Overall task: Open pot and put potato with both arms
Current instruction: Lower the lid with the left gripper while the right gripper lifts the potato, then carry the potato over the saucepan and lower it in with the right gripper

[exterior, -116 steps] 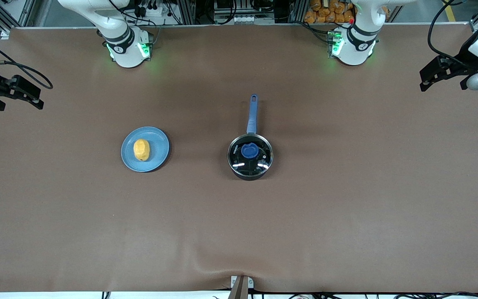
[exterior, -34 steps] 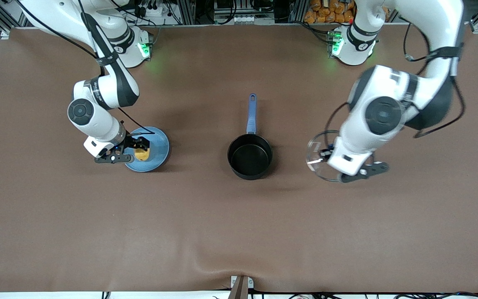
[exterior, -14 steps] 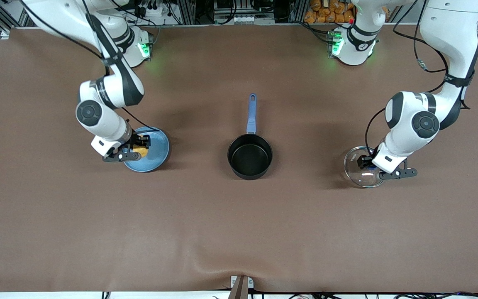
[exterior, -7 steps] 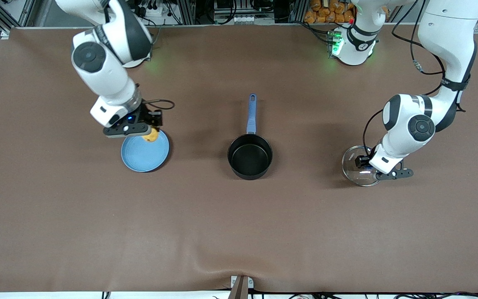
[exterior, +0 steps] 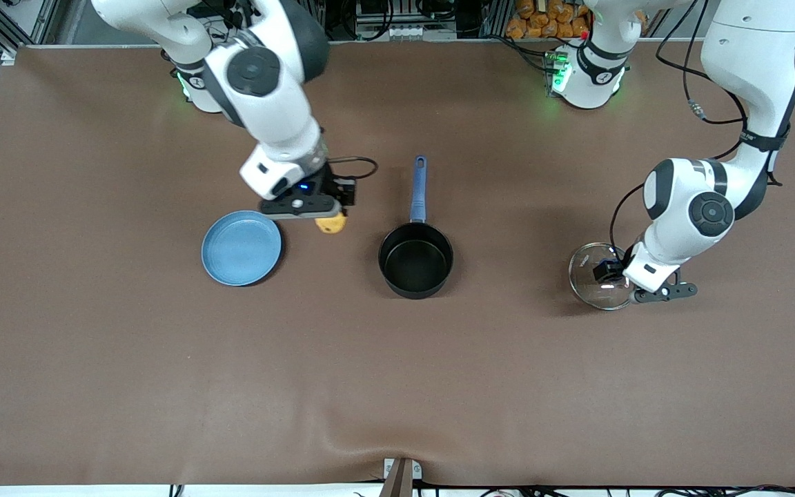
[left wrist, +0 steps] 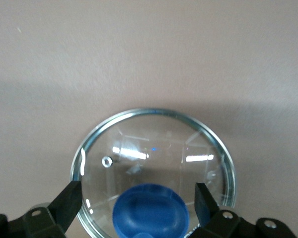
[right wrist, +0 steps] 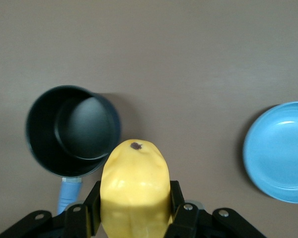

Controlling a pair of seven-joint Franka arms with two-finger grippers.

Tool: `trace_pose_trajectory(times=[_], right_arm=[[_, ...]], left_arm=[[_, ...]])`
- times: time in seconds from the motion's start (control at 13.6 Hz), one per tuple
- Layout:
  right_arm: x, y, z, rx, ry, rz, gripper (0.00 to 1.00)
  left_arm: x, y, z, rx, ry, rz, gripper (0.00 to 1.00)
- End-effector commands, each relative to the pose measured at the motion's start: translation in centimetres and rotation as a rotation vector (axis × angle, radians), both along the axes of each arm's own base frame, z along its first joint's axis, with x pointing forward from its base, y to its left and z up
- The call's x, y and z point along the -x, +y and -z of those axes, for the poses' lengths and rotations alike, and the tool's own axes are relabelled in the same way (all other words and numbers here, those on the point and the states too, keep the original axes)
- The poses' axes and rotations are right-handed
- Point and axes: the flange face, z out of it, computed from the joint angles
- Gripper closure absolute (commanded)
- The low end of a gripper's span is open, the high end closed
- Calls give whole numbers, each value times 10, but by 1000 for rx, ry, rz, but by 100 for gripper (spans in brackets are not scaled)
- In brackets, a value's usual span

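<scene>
The black pot (exterior: 415, 259) stands open mid-table, its blue handle (exterior: 419, 186) pointing toward the robots' bases. My right gripper (exterior: 327, 215) is shut on the yellow potato (exterior: 332, 223) and holds it in the air over bare table between the blue plate (exterior: 241, 247) and the pot. The right wrist view shows the potato (right wrist: 135, 188) between the fingers, with the empty pot (right wrist: 72, 130) close by. My left gripper (exterior: 609, 271) is open, low over the glass lid (exterior: 591, 286) lying on the table. Its fingers (left wrist: 67, 203) straddle the lid's blue knob (left wrist: 150, 213) without touching it.
The blue plate is empty, toward the right arm's end, and also shows in the right wrist view (right wrist: 283, 151). The glass lid (left wrist: 154, 148) lies flat toward the left arm's end. The brown mat (exterior: 397, 373) has a low wrinkle near the front edge.
My right gripper lifted the potato off the plate and carried it toward the pot. My left arm took the lid off, set it down toward its end, and opened.
</scene>
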Motion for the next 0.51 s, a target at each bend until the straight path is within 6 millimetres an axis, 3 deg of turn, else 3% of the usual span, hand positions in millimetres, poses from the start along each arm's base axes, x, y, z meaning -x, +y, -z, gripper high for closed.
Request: trace_pose_trajectory(times=[0.0, 0.15, 0.44], right_arm=[[-10, 53, 14, -3, 3, 27, 100], [-12, 65, 21, 7, -9, 33, 100], [-10, 108, 60, 26, -5, 41, 100]], left_arm=[[-6, 0, -44, -28, -15, 15, 0], [-18, 1, -71, -44, 28, 10, 0], [-32, -13, -123, -49, 96, 14, 0]])
